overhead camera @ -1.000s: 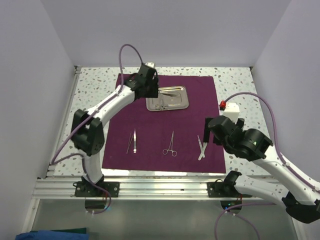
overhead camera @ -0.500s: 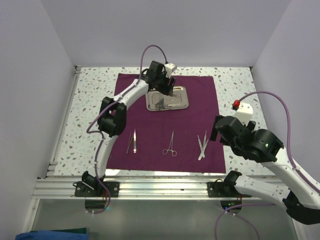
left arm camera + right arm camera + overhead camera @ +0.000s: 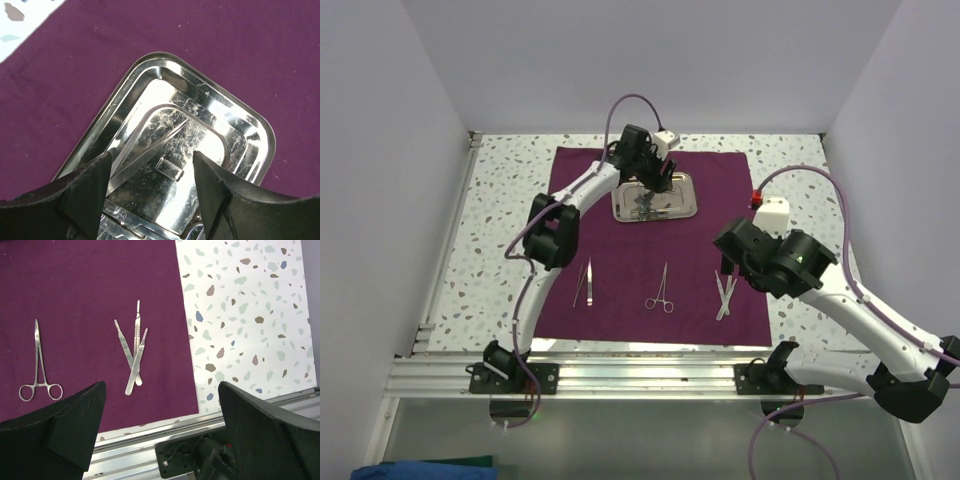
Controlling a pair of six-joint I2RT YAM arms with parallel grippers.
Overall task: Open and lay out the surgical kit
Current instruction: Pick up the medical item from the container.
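Note:
The dark purple cloth (image 3: pixel 620 255) lies spread flat on the table. The steel tray (image 3: pixel 670 210) sits on its far part with instruments in it; in the left wrist view the tray (image 3: pixel 235 150) holds tweezers (image 3: pixel 145 150). My left gripper (image 3: pixel 653 180) is open just above the tray, with nothing between its fingers. Tweezers (image 3: pixel 586 284), ring-handled forceps (image 3: pixel 661 291) and three scalpels (image 3: pixel 725 293) lie in a row on the near cloth. My right gripper (image 3: pixel 732 252) is open and empty above the scalpels (image 3: pixel 134 347); the forceps (image 3: pixel 39 365) show left of them.
A speckled white tabletop (image 3: pixel 500 200) surrounds the cloth. The aluminium rail (image 3: pixel 620 375) runs along the near edge, also seen in the right wrist view (image 3: pixel 165 440). White walls enclose the left, right and far sides.
My left gripper moved right from the tray's left end to over the tray. My right arm swung out to the right, then back left and forward to above the scalpels.

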